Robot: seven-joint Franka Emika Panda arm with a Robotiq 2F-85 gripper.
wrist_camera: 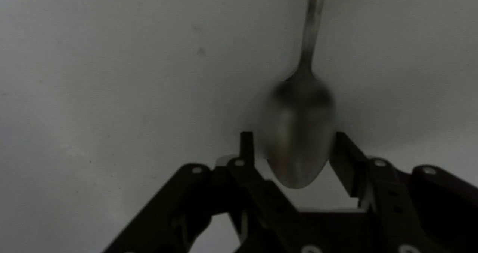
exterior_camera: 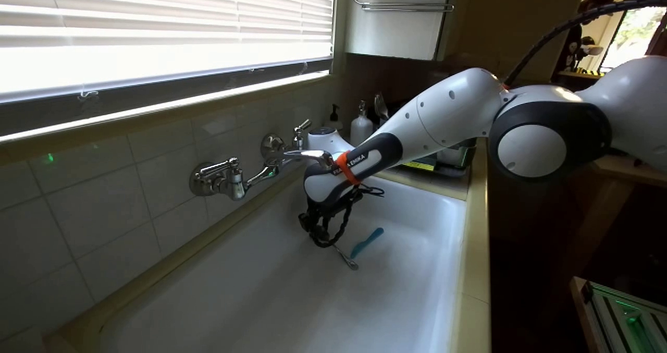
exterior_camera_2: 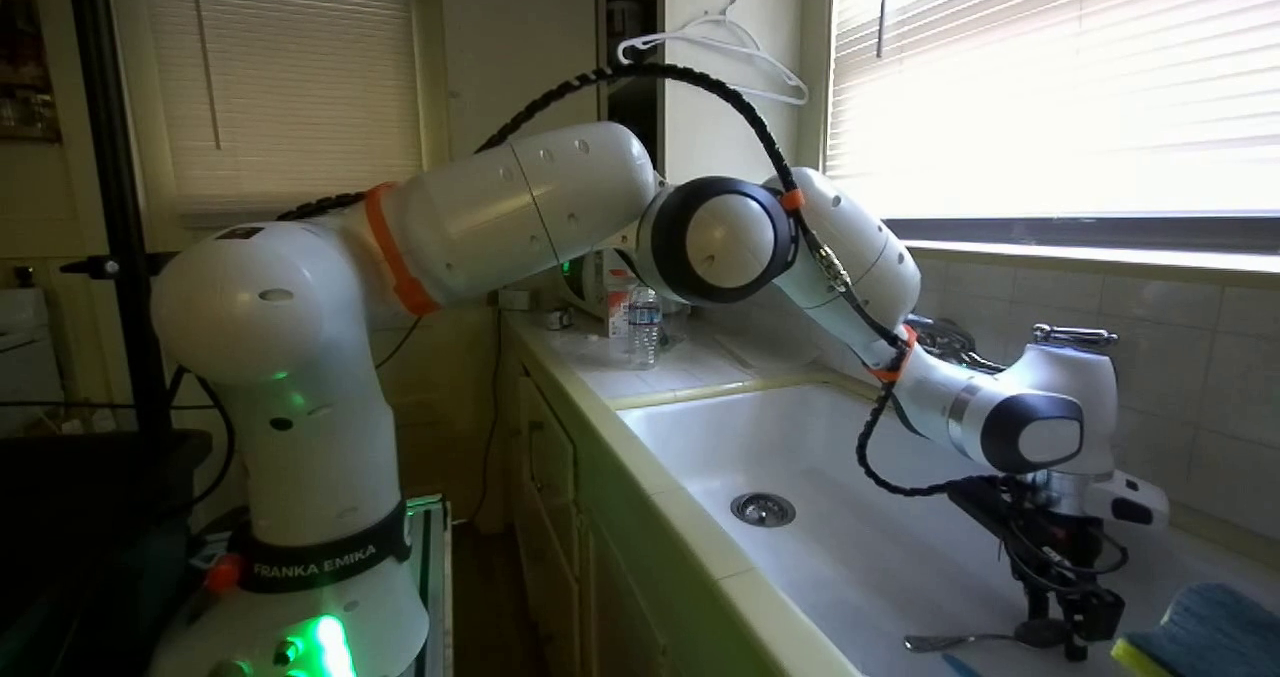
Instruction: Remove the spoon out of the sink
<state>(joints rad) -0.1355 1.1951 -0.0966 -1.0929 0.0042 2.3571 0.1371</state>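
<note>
My gripper point(exterior_camera_2: 1060, 629) points down in the white sink point(exterior_camera_2: 850, 562), right at the bowl of the spoon point(exterior_camera_2: 965, 641), whose handle stretches away from it. Near my gripper, beside that handle, shows part of a blue utensil point(exterior_camera_2: 961, 665); a blue-and-yellow sponge point(exterior_camera_2: 1212, 627) shows opposite, the drain point(exterior_camera_2: 763, 509) well apart.

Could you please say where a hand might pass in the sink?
The sink has bare floor between the drain and the spoon, and between the teal-blue utensil and the yellow rim opposite the tap. It is crowded where the end effector straddles the spoon's bowl.
</note>
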